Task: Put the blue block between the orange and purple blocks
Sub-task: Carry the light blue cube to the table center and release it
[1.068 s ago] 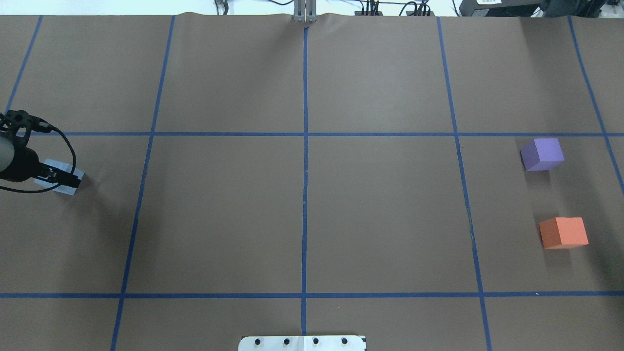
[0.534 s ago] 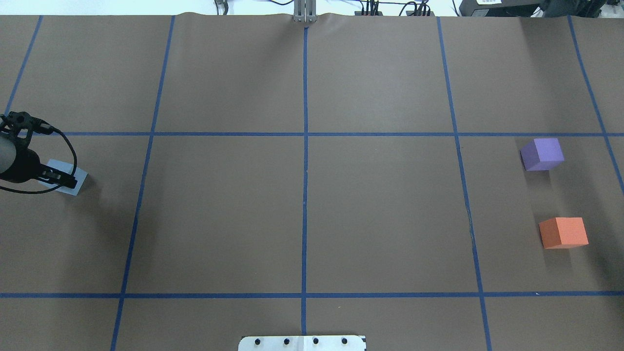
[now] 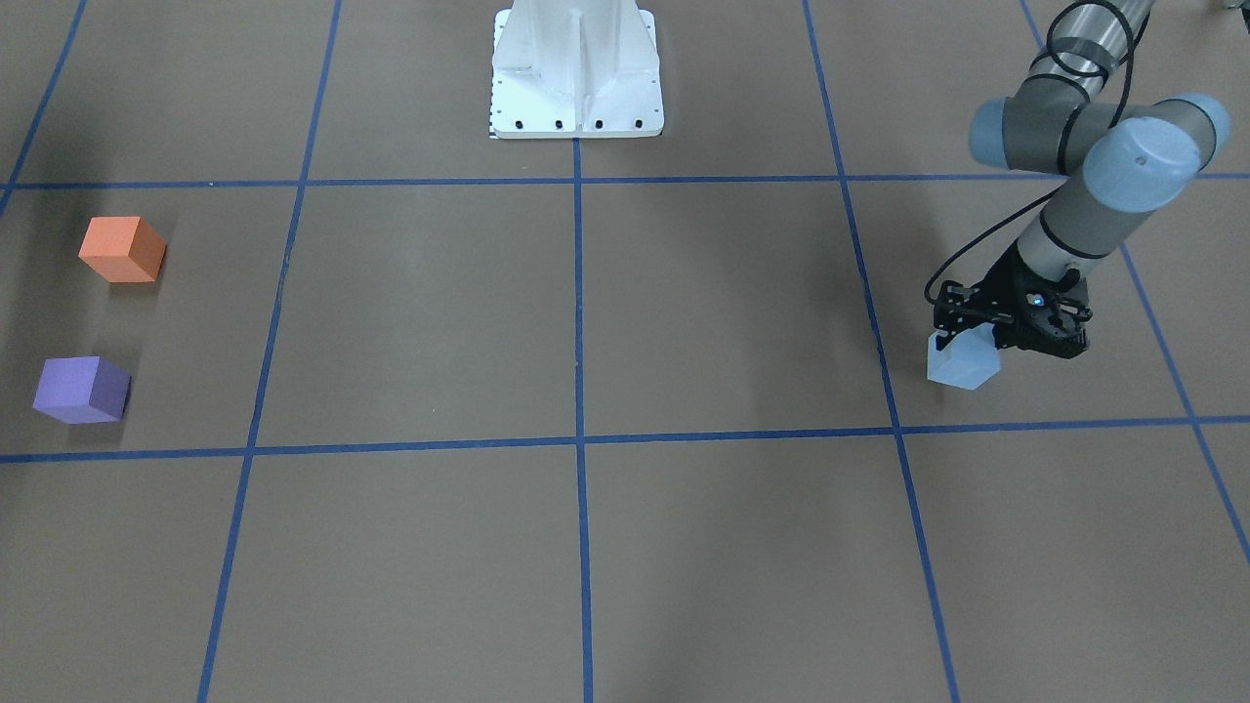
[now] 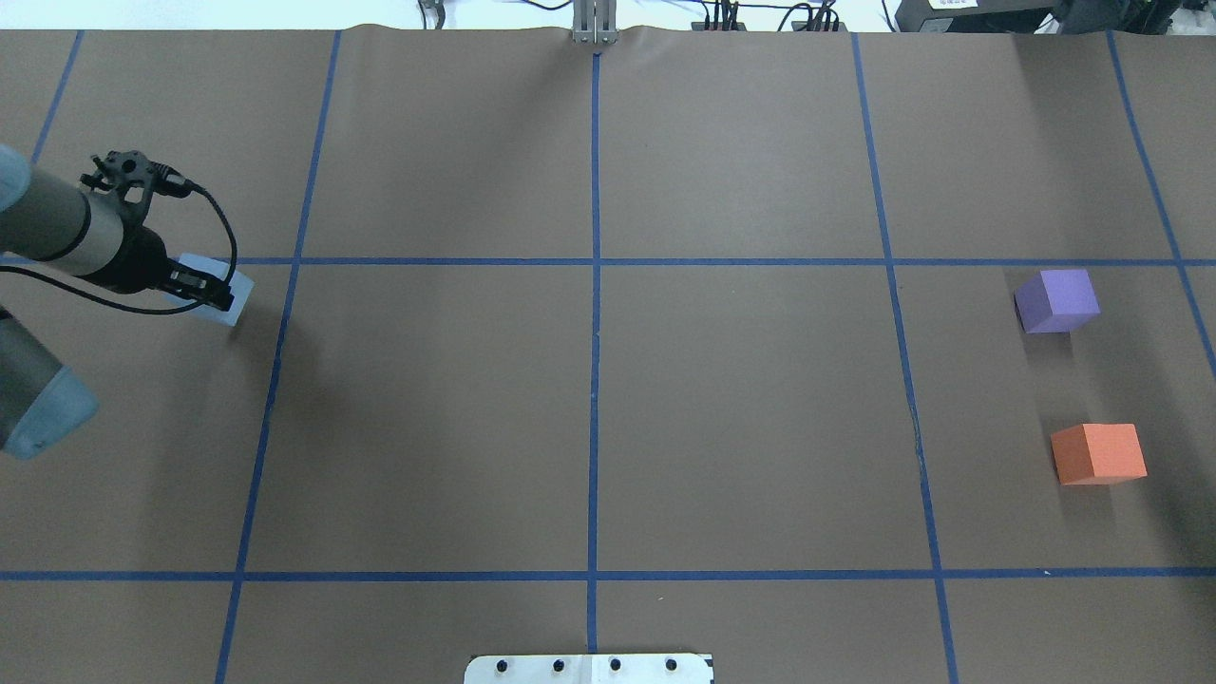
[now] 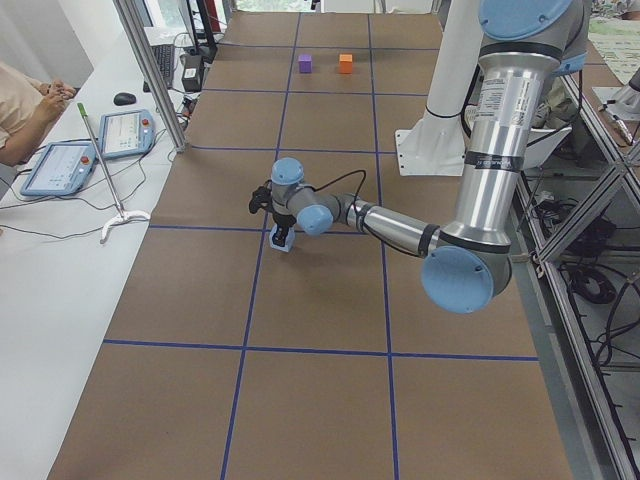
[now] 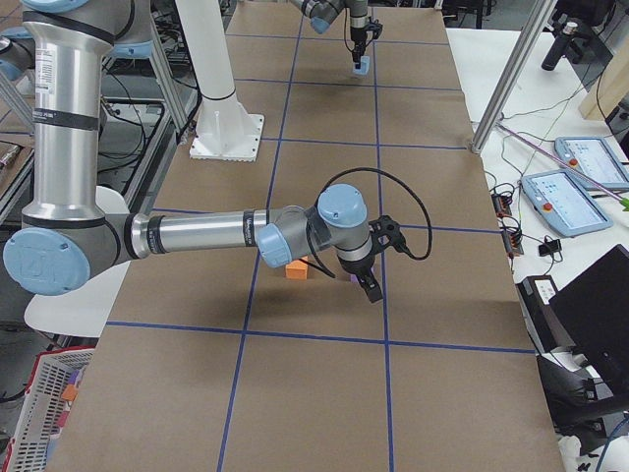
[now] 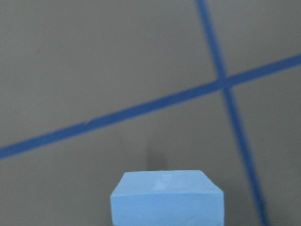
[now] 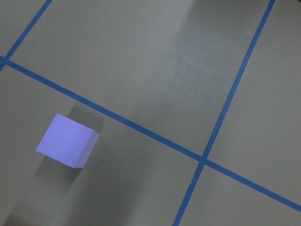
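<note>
Left tool [image 4: 211,292] is gripping the blue block [image 4: 220,294], fingers closed against its opposite sides; the front-facing view shows the same grasp on the blue block [image 3: 964,364]. The block is held over the left side of the table [image 4: 741,408], just beside a crossing of the blue tape lines [image 4: 595,380], inside the corner nearer the robot. The left wrist view is showing the block's top face [image 7: 165,182] at the bottom edge of the frame, with the tape crossing beyond it. The block is hanging clear of the table.

The purple block [image 4: 1056,300] and orange block [image 4: 1098,453] are standing at the far right side of the table, apart from each other, purple farther from the robot and orange nearer. Both are well apart from the blue block.

Right tool [image 6: 370,286] is appearing only in the exterior right view, hanging over the table just beside the orange block [image 6: 295,272]; its fingers are apart. The right wrist view is looking down on the purple block [image 8: 66,140].
</note>
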Controlling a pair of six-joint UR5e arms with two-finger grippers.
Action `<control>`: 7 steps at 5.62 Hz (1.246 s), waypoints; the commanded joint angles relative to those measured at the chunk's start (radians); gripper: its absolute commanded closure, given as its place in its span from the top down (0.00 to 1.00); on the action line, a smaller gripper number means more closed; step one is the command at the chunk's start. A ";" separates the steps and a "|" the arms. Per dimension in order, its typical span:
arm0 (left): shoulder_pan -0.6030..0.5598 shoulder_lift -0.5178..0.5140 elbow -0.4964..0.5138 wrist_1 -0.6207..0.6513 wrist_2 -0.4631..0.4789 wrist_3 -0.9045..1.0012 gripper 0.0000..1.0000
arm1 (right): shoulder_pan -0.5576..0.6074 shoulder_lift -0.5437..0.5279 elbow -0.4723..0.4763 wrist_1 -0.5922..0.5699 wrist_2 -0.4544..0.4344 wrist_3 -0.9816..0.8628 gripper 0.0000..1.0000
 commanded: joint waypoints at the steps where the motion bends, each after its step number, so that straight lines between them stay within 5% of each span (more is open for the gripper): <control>1: 0.123 -0.265 0.002 0.230 0.008 -0.212 0.21 | 0.000 0.000 -0.001 0.000 0.000 0.000 1.00; 3: 0.310 -0.527 0.076 0.383 0.107 -0.455 0.26 | 0.000 0.000 -0.003 0.000 0.000 0.003 1.00; 5: 0.387 -0.678 0.260 0.383 0.197 -0.541 0.26 | 0.000 0.001 -0.003 0.000 0.000 0.003 1.00; 6: 0.387 -0.676 0.276 0.380 0.199 -0.540 0.42 | 0.000 0.001 -0.003 0.000 0.000 0.003 1.00; 7: 0.387 -0.674 0.276 0.382 0.200 -0.540 0.70 | 0.000 0.000 -0.003 0.000 0.000 0.003 1.00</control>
